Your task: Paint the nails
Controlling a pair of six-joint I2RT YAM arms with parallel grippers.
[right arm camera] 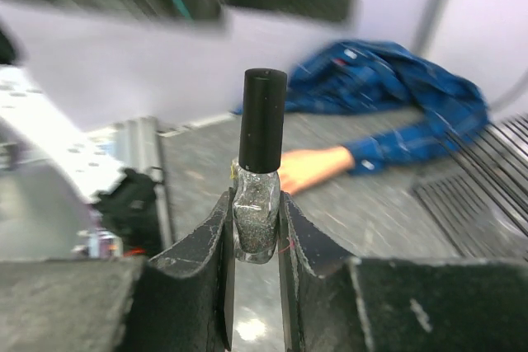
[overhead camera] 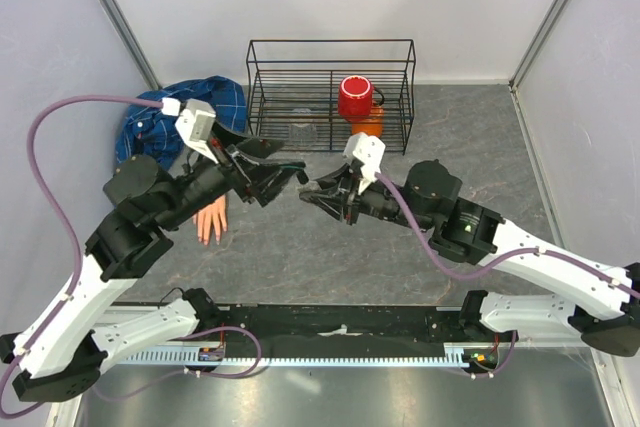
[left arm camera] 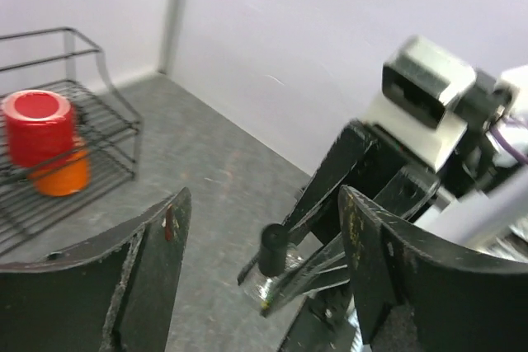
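left fingers [left arm camera: 153,257]: spread wide apart and holding nothing; in the left wrist view the bottle's cap shows in the gap between them, and neither finger touches it.
right fingers [right arm camera: 202,286]: clamped on the glass body of the bottle, one on each side.
bottle [right arm camera: 256,216]: small, clear glass with grey glittery polish inside; it stands upright in the right fingers, lifted off the counter, with its lower end between the pads.
cap [right arm camera: 263,119]: black and tall, seated on the bottle, standing clear above the right fingers.
fake hand [overhead camera: 210,219]: peach-skinned, lying flat on the counter at the left, partly under the left arm, fingertips pointing toward the arms' bases.
nails [overhead camera: 208,240]: at the tips of the fake hand, well apart from the bottle; too small to tell their colour.
sleeve [overhead camera: 180,117]: blue plaid, bunched near the back-left corner, running down to the fake hand's wrist.
counter [overhead camera: 300,257]: grey, stone-patterned.
wire rack [overhead camera: 330,47]: black, at the back of the counter, behind both sets of fingers.
red cup [overhead camera: 355,97]: inside the wire rack, sitting on an orange cup [overhead camera: 368,127].
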